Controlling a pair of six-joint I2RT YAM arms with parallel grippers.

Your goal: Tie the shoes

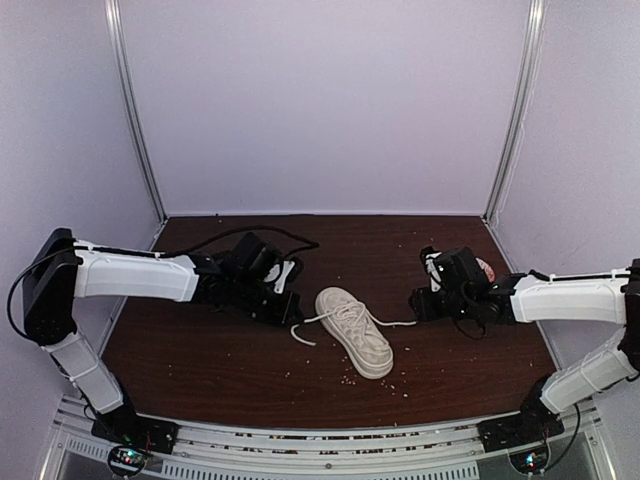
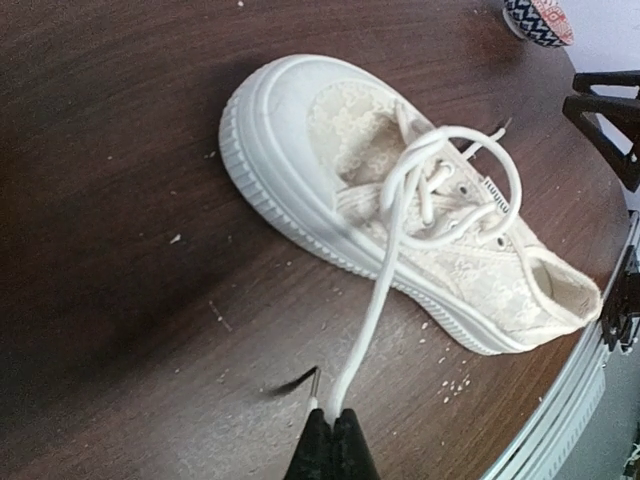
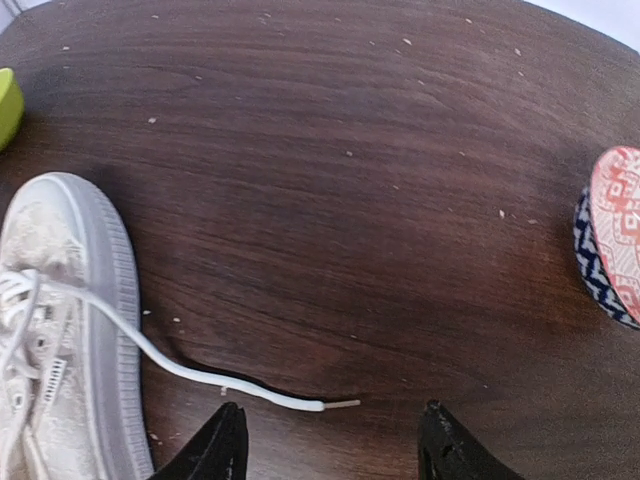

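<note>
The off-white shoe (image 1: 356, 331) lies in the middle of the table, toe toward the back; in the left wrist view the shoe (image 2: 330, 150) shows a loose loop of lace over its eyelets. My left gripper (image 2: 333, 422) is shut on the left lace (image 2: 372, 318) near its tip, left of the shoe (image 1: 295, 316). The right lace (image 3: 205, 376) runs from the shoe (image 3: 60, 300) and lies flat on the wood, with its tip just ahead of my right gripper (image 3: 335, 448). That gripper stands open with nothing between its fingers (image 3: 222, 448).
A patterned bowl (image 3: 612, 232) stands to the right of my right gripper; it also shows by that arm (image 1: 485, 268). A green object (image 3: 6, 102) peeks in at the far left edge. White crumbs dot the brown table (image 1: 220, 370).
</note>
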